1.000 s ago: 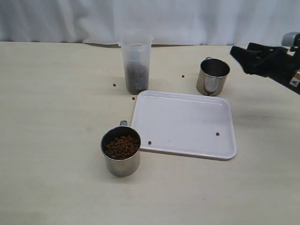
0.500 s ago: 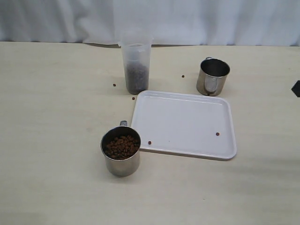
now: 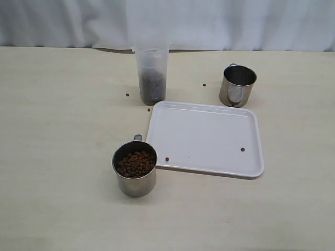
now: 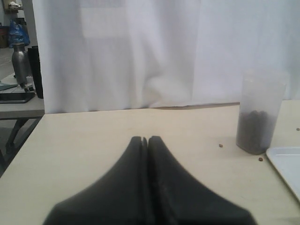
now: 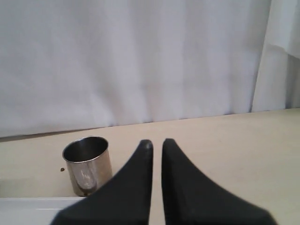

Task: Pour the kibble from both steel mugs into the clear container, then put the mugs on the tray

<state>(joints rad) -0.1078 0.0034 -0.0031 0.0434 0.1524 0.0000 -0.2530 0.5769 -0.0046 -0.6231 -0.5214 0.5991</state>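
One steel mug [image 3: 135, 168] full of kibble [image 3: 136, 163] stands at the tray's front left corner. The other steel mug [image 3: 238, 85] stands empty just behind the white tray [image 3: 207, 138]. The clear container [image 3: 152, 76], partly filled with kibble, stands behind the tray's left corner. Neither gripper shows in the exterior view. My left gripper [image 4: 147, 139] is shut on nothing, high over the table, well short of the container [image 4: 258, 115]. My right gripper [image 5: 157, 143] is shut with only a thin slit between its fingers and holds nothing. The empty mug [image 5: 88, 164] stands apart from it.
Loose pellets lie on the tray [image 3: 243, 149], by its front edge [image 3: 167, 159], left of the container [image 3: 127, 94] and near the empty mug [image 3: 204, 85]. A white curtain hangs behind the table. A side table with bottles [image 4: 18, 61] stands beyond the table's left end.
My right arm, a second ago at the right edge near the empty mug, has pulled out of the exterior view to the right, and its jaws have closed. Mugs, container and tray stayed put.
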